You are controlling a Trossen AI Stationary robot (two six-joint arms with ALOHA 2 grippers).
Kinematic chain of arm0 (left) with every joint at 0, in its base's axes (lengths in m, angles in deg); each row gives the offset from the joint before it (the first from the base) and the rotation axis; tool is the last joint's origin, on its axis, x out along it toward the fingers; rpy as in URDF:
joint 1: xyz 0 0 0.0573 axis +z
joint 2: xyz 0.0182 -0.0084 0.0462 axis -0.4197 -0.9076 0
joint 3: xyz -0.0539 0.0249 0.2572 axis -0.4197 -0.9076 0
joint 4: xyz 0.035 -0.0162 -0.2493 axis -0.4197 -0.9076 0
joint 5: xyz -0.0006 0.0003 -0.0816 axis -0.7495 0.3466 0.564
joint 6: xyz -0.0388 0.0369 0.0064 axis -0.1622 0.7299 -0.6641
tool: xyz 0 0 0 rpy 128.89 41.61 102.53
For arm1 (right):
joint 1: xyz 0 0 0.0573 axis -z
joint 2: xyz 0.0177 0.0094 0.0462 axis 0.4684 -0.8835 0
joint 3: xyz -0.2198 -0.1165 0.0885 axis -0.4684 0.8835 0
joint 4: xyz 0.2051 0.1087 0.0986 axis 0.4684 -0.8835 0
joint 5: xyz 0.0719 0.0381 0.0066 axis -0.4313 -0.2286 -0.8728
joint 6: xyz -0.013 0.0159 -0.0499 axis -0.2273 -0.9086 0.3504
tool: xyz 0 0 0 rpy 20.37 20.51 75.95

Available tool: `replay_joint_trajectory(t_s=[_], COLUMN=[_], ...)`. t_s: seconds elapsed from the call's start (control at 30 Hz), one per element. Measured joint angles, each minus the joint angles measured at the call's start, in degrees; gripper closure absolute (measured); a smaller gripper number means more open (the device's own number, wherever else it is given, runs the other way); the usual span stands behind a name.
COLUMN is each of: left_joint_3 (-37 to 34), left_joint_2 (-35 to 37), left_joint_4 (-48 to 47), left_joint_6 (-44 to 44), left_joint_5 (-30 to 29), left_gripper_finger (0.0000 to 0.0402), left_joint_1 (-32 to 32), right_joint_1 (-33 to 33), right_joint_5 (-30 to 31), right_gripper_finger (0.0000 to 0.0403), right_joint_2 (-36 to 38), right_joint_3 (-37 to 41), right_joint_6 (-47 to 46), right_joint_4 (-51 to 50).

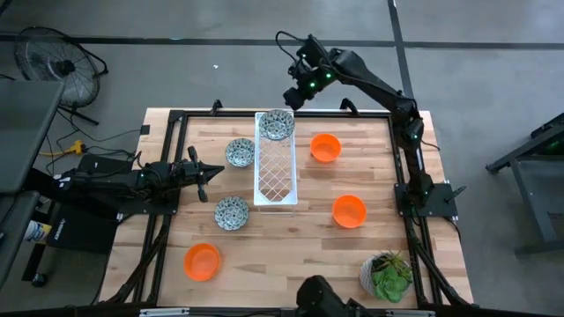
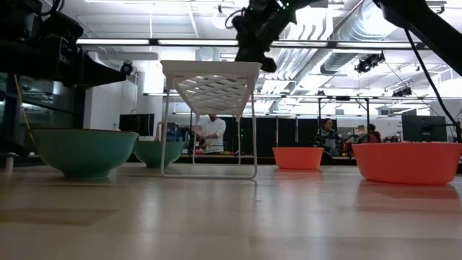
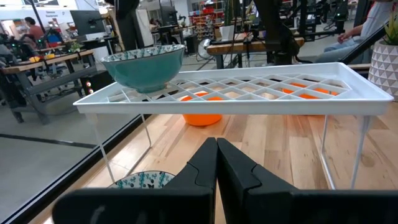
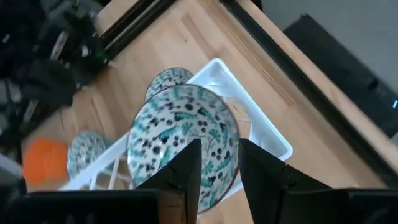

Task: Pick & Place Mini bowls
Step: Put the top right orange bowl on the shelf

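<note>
High view, from left to right: the left gripper is held well above the wooden table at its left edge, fingers pressed together and holding nothing. A plain bright orange-red mini bowl sits near the front left corner. Two whitish mini bowls with dense grey-green pattern stand just left of the long white lattice tray: one toward the front, the other farther back. The long white lattice-patterned rectangular tray stands on thin legs in the middle of the table. A third patterned mini bowl rests on the tray's far end. The right gripper hangs above that far end; in the right wrist view its fingers stand parted over the bowl's rim and grip nothing. Right of the tray sit two more orange-red mini bowls, one toward the back and one nearer the front. A pale pot with a green plant stands at the front right corner.
</note>
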Motion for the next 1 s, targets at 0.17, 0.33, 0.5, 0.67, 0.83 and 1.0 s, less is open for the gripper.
replay_joint_trajectory(t_s=[0.17,0.33,0.5,0.67,0.83,1.0], left_joint_3=[0.0,0.0,0.0,0.0,0.0,0.0], left_joint_2=[0.0,0.0,0.0,0.0,0.0,0.0], left_joint_4=[0.0,0.0,0.0,0.0,0.0,0.0], left_joint_6=[0.0,0.0,0.0,0.0,0.0,0.0], left_joint_5=[0.0,0.0,0.0,0.0,0.0,0.0], left_gripper_finger=[0.0401,0.0401,0.0401,0.0401,0.0401,0.0401], left_joint_1=[0.0,0.0,0.0,0.0,0.0,0.0], right_joint_1=[-0.7,-2.1,-5.4,-10.5,-15.3,-19.4], right_joint_5=[1.2,4.0,4.2,4.2,5.7,9.8], right_gripper_finger=[0.0308,0.0308,0.0308,0.0308,0.0308,0.0308], right_joint_2=[4.8,10.8,18.6,31.0,44.4,55.0], right_joint_3=[2.7,6.7,14.5,34.8,55.2,69.2], right_joint_6=[8.8,13.4,15.6,16.8,11.1,6.5], right_joint_4=[-3.3,-6.4,-5.5,4.8,21.0,29.5])
